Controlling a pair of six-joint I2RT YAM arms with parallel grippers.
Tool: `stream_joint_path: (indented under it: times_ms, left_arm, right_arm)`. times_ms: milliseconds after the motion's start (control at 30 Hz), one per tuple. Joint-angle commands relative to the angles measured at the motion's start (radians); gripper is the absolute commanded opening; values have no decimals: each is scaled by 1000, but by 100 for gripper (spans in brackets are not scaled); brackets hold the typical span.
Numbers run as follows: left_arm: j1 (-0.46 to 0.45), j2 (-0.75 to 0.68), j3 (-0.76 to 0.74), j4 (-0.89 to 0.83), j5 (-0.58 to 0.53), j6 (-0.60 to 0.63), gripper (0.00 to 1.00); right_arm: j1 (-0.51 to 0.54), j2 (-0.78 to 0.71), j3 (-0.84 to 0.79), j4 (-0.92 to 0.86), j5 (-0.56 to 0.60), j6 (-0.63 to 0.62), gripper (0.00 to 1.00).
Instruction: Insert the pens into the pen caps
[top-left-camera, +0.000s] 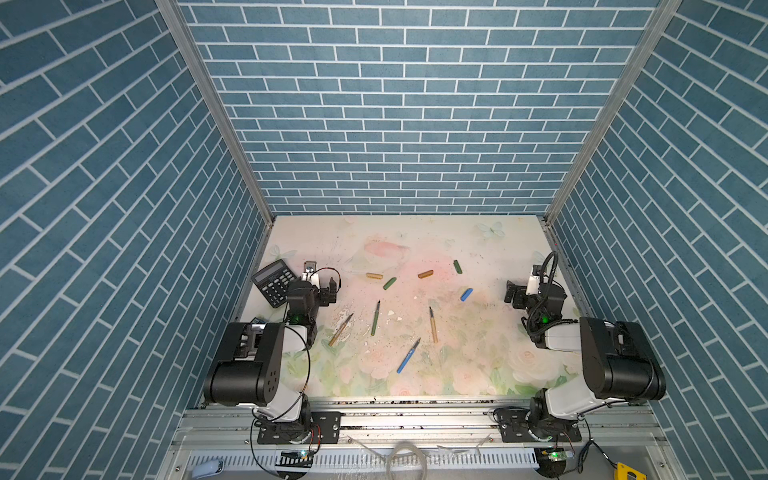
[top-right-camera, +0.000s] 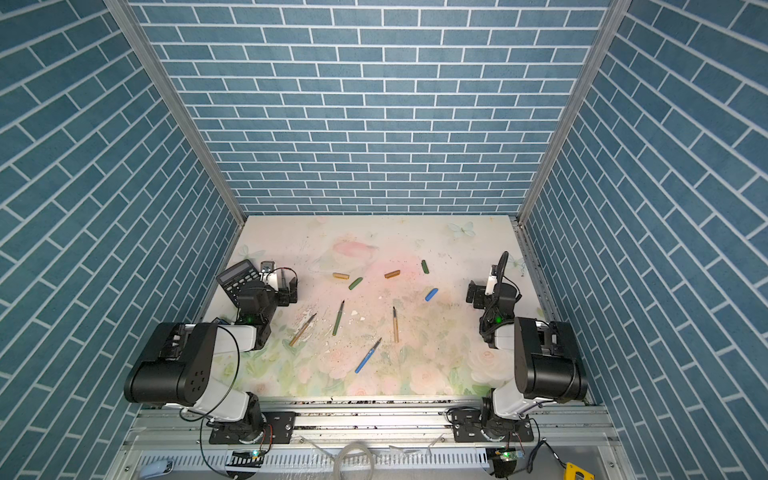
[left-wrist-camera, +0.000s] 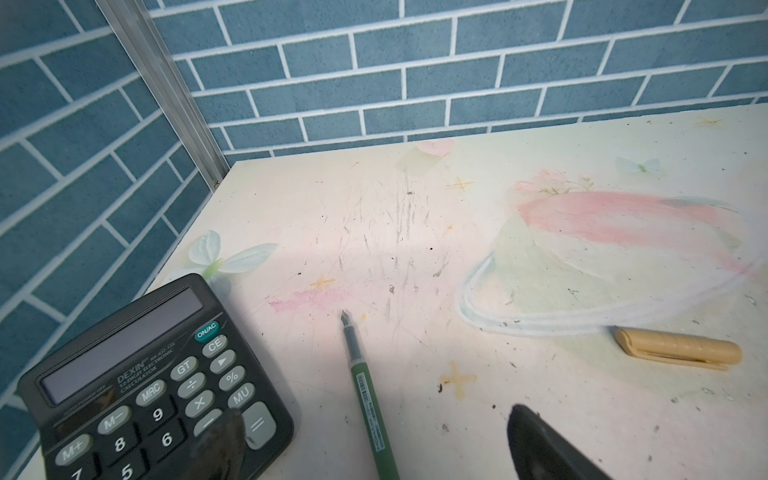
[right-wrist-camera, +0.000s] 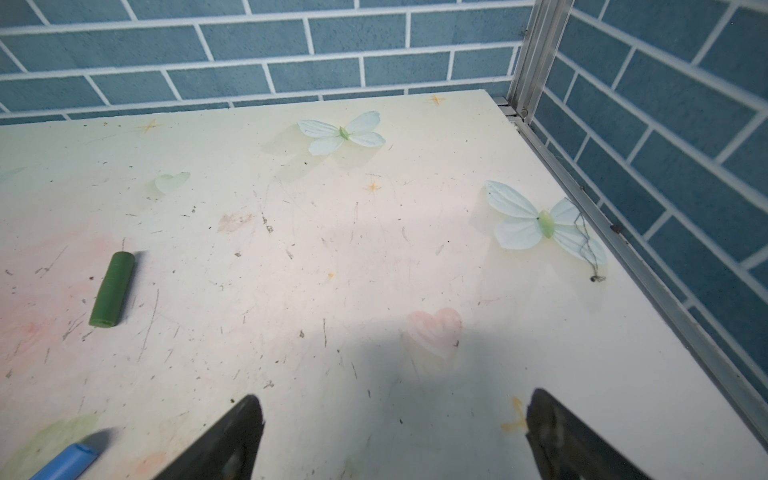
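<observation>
Several pens lie on the floral table (top-left-camera: 478, 245): a tan-gold pen (top-left-camera: 340, 329), a green pen (top-left-camera: 376, 318), another tan pen (top-left-camera: 433, 325) and a blue pen (top-left-camera: 408, 355). The pen caps lie farther back: tan-gold (top-left-camera: 374, 276), green (top-left-camera: 389, 283), orange-brown (top-left-camera: 425, 274), dark green (top-left-camera: 457, 266), blue (top-left-camera: 466, 294). My left gripper (left-wrist-camera: 376, 449) is open at the left, beside the calculator. The green pen (left-wrist-camera: 361, 374) lies on the table between its jaws, untouched. My right gripper (right-wrist-camera: 395, 432) is open and empty at the right, with the dark green cap (right-wrist-camera: 111, 291) and blue cap (right-wrist-camera: 66, 461) off to its side.
A black calculator (top-left-camera: 274, 282) lies by the left wall, and one left finger (left-wrist-camera: 224, 444) hangs over its corner. Blue brick walls with aluminium posts (top-left-camera: 557, 208) close three sides. The arm bases stand on a metal rail (top-left-camera: 415, 419) along the front edge.
</observation>
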Motion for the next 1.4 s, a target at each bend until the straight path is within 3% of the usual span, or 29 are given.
stream_joint_path:
  times_ms: [0,967,1267,1367]
  left_arm:
    - [3,0,1,-18,6,-4,100]
    - [2,0,0,-14,7,-4,100]
    - [2,-9,2,-25,-17,-16,100]
    - [3,-155,52,-229,-51,-26,100]
  right_arm:
    - [-2,5,13,12,1,-9,99]
    - [11,1,-2,39,-36,-32,99]
    - [9,-5,19,-1,69,8,99]
    - [9,-60,110,-219,142,34,99]
